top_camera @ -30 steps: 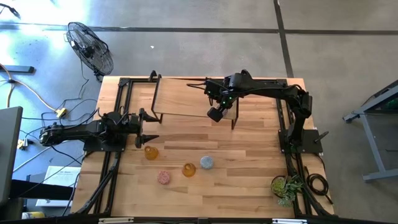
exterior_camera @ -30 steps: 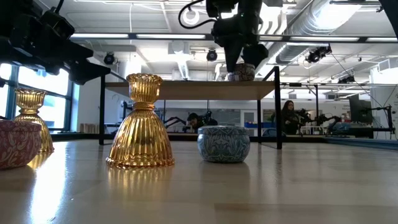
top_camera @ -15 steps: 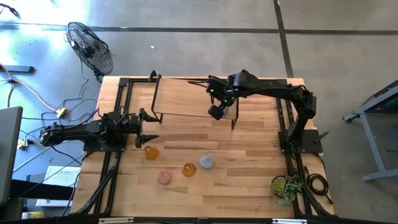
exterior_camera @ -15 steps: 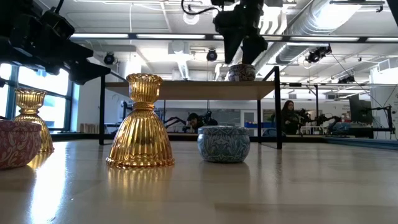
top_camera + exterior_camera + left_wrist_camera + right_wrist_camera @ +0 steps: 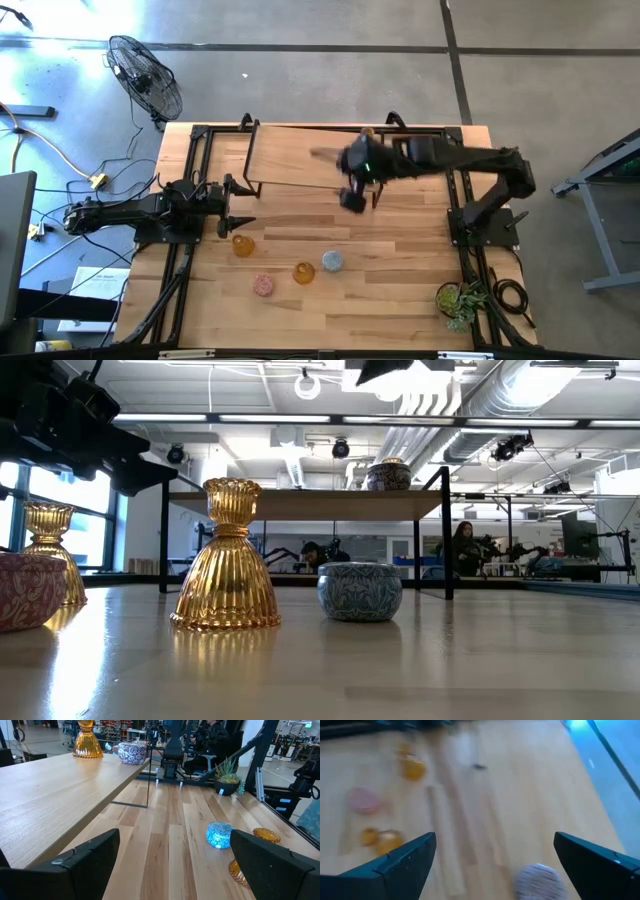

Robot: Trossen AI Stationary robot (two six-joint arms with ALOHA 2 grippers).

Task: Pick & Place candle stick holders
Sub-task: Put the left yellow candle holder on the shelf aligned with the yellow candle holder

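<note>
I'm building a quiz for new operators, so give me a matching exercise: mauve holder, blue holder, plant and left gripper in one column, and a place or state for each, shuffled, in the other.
Column A
1. mauve holder
2. blue holder
3. plant
4. left gripper

Column B
a. open, near the left edge of the table
b. on the raised shelf
c. at the table corner on the right arm's side
d. down on the table, beside an amber holder

Pairs: 1-b, 2-d, 3-c, 4-a
</note>
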